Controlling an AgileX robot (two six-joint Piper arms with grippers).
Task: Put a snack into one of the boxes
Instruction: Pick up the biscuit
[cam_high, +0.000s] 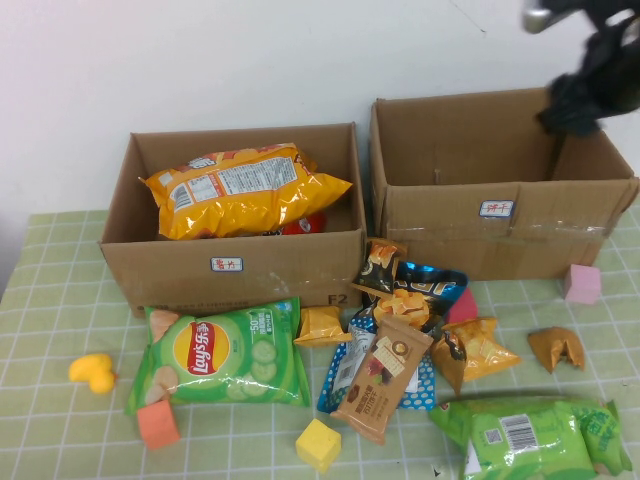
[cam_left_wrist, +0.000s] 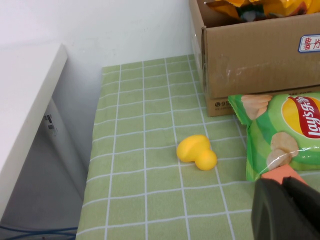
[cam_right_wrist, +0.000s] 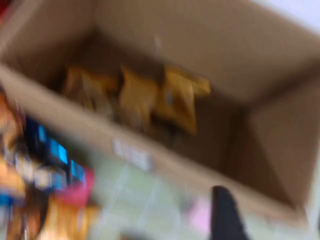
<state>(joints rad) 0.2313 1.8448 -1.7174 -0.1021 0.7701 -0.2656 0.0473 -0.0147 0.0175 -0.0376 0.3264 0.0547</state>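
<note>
My right gripper (cam_high: 590, 80) hangs high over the back right corner of the right cardboard box (cam_high: 500, 235). One dark finger (cam_right_wrist: 225, 215) shows alone in the right wrist view, open and empty. Inside that box (cam_right_wrist: 270, 135) lie several yellow snack packets (cam_right_wrist: 145, 97). The left box (cam_high: 230, 265) holds a big yellow chip bag (cam_high: 240, 190). My left gripper (cam_left_wrist: 281, 183) is shut and empty, well above the mat at the front left, an orange block (cam_left_wrist: 282, 175) beyond its tips. It is out of the high view.
A green Lay's bag (cam_high: 225, 355) lies before the left box. A pile of small snacks (cam_high: 400, 340) lies mid-table, with another green bag (cam_high: 530, 435) at the front right. Around them lie a yellow duck toy (cam_high: 93, 372), a yellow cube (cam_high: 318, 443) and a pink cube (cam_high: 581, 283).
</note>
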